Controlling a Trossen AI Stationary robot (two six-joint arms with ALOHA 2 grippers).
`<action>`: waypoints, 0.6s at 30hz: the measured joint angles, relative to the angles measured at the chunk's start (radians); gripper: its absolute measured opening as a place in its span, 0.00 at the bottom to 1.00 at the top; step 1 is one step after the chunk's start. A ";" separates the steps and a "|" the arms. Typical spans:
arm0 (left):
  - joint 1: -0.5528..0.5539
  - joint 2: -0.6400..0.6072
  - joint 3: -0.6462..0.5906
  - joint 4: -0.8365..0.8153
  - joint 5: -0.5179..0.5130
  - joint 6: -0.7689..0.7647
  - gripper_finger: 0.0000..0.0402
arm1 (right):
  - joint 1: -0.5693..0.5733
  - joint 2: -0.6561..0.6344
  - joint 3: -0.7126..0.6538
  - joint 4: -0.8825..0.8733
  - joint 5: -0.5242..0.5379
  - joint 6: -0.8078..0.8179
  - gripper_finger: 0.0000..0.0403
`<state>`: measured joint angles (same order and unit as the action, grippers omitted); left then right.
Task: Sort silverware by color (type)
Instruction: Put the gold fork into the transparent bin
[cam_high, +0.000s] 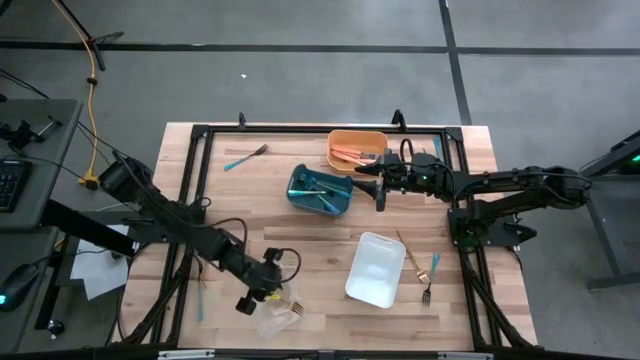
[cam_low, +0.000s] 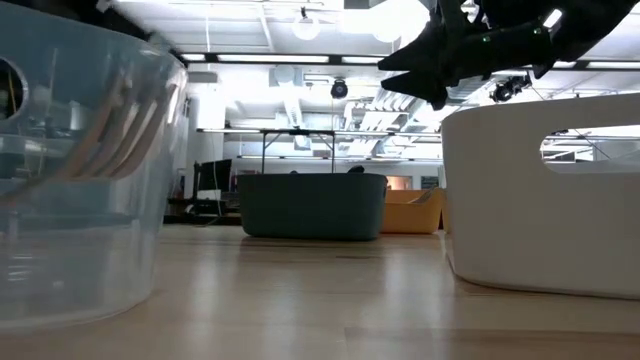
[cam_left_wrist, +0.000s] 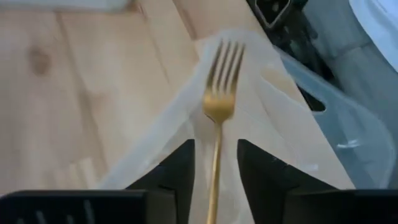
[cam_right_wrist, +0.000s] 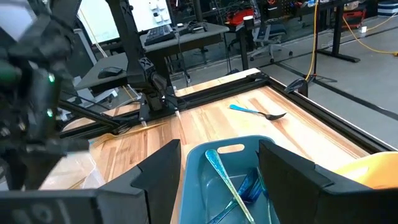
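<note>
A gold fork (cam_left_wrist: 219, 106) lies in the clear bin (cam_high: 278, 315) near the table's front edge, tines pointing away from my left gripper (cam_left_wrist: 216, 146). That gripper is open, a finger on either side of the fork's handle with a gap on both sides. My right gripper (cam_right_wrist: 221, 174) hangs open over the teal bin (cam_high: 320, 190), which holds teal-blue silverware (cam_right_wrist: 233, 186). The orange bin (cam_high: 357, 150) holds salmon-orange pieces. Loose on the table are a teal fork (cam_high: 245, 158) at the far left and a gold-handled piece and a teal-handled fork at the right.
A white bin (cam_high: 375, 268) stands between the clear bin and the loose gold piece. A teal piece (cam_high: 200, 295) lies by the left frame rail. A black frame (cam_high: 300, 130) runs round the tabletop. Bare wood lies between the bins at mid-table.
</note>
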<state>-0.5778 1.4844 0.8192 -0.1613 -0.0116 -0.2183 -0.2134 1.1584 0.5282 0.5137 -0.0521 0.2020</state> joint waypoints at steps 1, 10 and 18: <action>0.012 -0.015 0.026 -0.045 -0.001 0.022 0.30 | 0.000 0.000 0.000 0.000 0.000 0.000 0.52; 0.138 -0.258 0.133 -0.283 -0.392 0.358 0.35 | 0.000 0.000 0.000 0.000 0.000 0.003 0.52; 0.424 -0.475 -0.132 0.080 -0.236 0.449 0.35 | 0.000 0.000 0.000 -0.013 0.000 0.000 0.52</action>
<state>-0.1536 1.0089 0.6869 -0.0810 -0.2471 0.2302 -0.2134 1.1580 0.5280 0.5003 -0.0521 0.2020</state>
